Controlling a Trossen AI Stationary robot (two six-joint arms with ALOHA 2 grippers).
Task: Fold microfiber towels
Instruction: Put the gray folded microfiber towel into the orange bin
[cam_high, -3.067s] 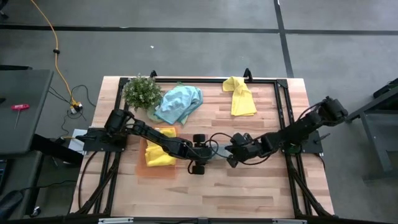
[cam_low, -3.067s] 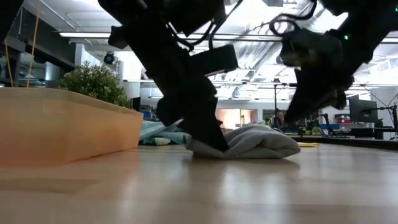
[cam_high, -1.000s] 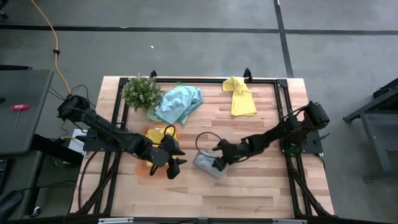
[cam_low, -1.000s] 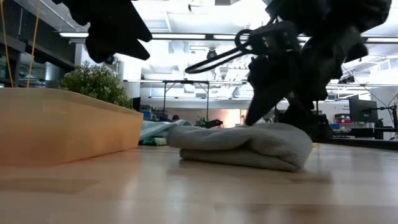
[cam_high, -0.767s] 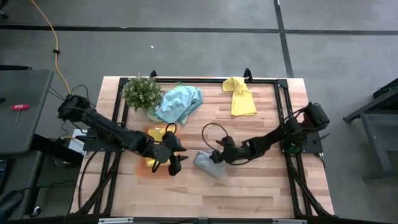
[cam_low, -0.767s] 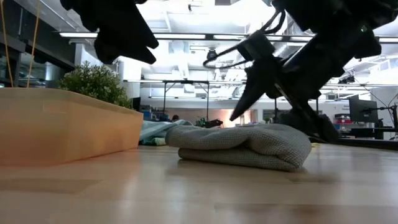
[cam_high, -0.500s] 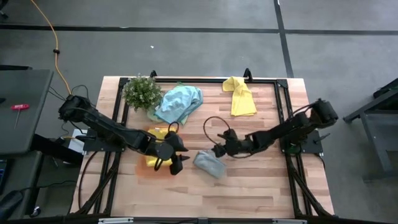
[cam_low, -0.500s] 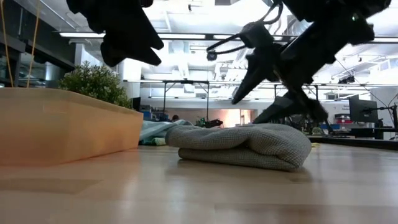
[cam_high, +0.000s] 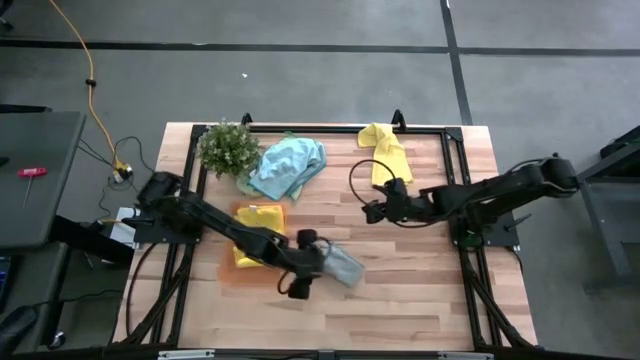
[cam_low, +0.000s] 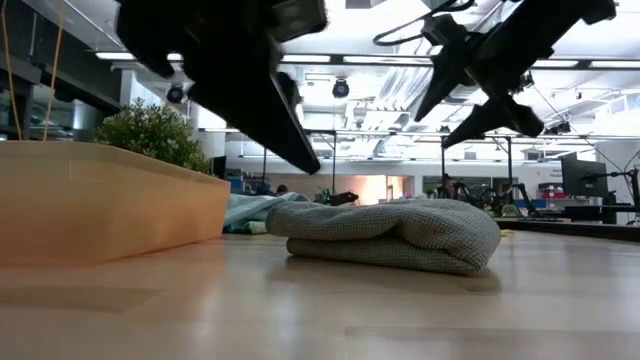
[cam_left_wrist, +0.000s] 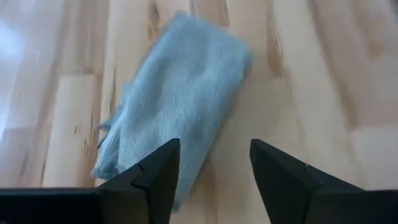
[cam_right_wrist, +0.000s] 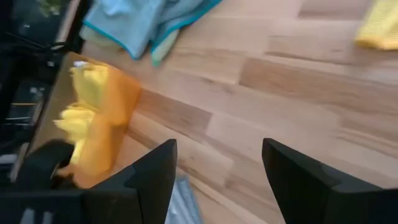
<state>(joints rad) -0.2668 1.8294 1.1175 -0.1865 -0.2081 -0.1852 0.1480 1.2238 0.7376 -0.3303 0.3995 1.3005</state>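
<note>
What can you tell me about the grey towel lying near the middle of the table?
The grey towel is a soft, nubby microfiber cloth, folded into a thick oblong bundle lying flat on the wooden table, just beside the orange tray. The left gripper, jaws open, hovers at one end; nothing grips it.

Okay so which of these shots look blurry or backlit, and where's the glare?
Low view: both arms are black silhouettes against bright ceiling lights; the grey towel is sharp, the near tabletop soft. Left wrist view: white glare on the wood at the far left; the towel and fingers look slightly soft. Right wrist view: soft throughout, the teal towel and orange tray smeared.
</note>
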